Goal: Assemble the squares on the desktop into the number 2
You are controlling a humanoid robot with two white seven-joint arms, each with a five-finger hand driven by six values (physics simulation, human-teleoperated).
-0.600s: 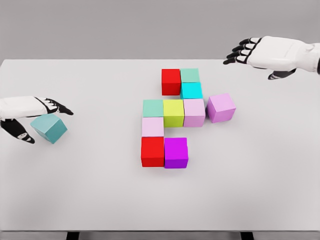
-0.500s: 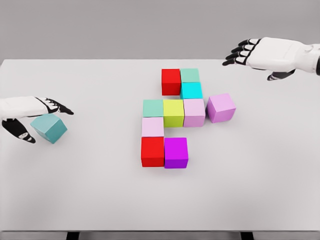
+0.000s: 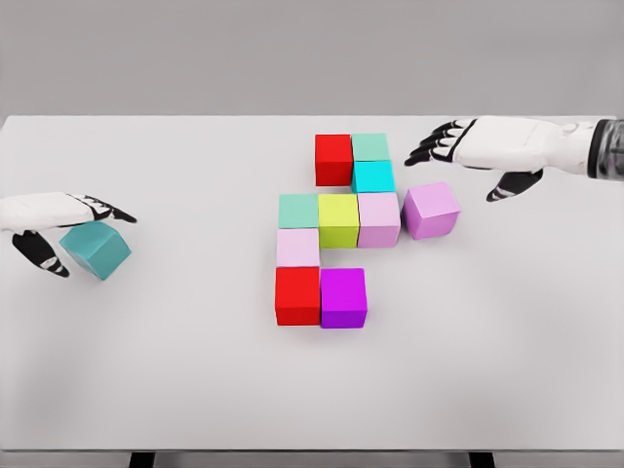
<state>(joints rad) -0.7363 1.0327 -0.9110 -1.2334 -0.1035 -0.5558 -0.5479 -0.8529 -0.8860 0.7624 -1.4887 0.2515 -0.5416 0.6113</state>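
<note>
Head view shows the right hand (image 3: 458, 146) hovering with fingers spread and holding nothing, just beyond the stray lilac cube (image 3: 431, 210), which sits slightly skewed beside the pink end of the block figure's (image 3: 336, 229) middle row. I judge the step to be reaching for that cube; next comes closing around it. Far from the figure, the left hand (image 3: 58, 219) cups a tilted teal cube (image 3: 95, 250) on the worktop (image 3: 195, 370), fingers relaxed over it.

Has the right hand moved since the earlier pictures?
Yes. The right hand has moved left and a little down, toward the cubes. Its fingers now reach over the table just above the loose violet cube, near the cyan cube.
</note>
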